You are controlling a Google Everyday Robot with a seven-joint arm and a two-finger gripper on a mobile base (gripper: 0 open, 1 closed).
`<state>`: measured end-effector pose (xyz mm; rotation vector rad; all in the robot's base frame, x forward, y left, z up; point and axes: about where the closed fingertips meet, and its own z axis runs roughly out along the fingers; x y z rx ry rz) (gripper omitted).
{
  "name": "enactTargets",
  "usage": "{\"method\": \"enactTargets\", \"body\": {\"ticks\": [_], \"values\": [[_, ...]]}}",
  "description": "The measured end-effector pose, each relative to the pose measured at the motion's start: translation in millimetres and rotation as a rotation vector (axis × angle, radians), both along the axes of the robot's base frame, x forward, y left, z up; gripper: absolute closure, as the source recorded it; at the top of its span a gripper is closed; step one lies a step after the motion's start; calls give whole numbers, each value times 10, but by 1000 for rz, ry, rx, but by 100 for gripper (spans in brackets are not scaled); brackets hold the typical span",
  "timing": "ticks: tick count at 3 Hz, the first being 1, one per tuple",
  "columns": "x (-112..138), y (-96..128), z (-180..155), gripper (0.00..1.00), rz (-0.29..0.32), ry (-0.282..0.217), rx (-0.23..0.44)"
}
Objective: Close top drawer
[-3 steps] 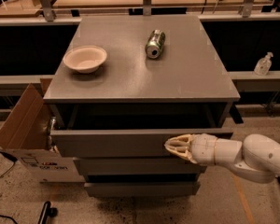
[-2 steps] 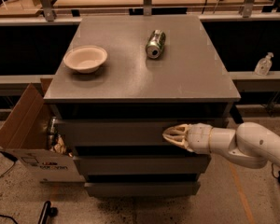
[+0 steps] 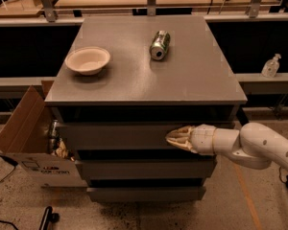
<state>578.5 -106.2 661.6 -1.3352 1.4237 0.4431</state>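
Gripper (image 3: pixel 173 138) sits at the front of the cabinet (image 3: pixel 192 80), right of centre, tips touching the top drawer (image 3: pixel 115 137) panel. Fingers look pinched together, holding nothing. The drawer runs wide across the cabinet, just under its top slab. The fingers point left across the front of the panel, while your push goes square into the cabinet. My read: nearly home, maybe a little travel left. Versus a second ago, the panel is further in under the cabinet top, and the gripper has followed it in.
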Motion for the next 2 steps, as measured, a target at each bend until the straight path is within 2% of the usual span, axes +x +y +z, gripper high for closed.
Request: {"method": "enactTargets", "body": {"ticks": [2], "values": [[0, 0, 0, 100, 0, 0, 0]]}}
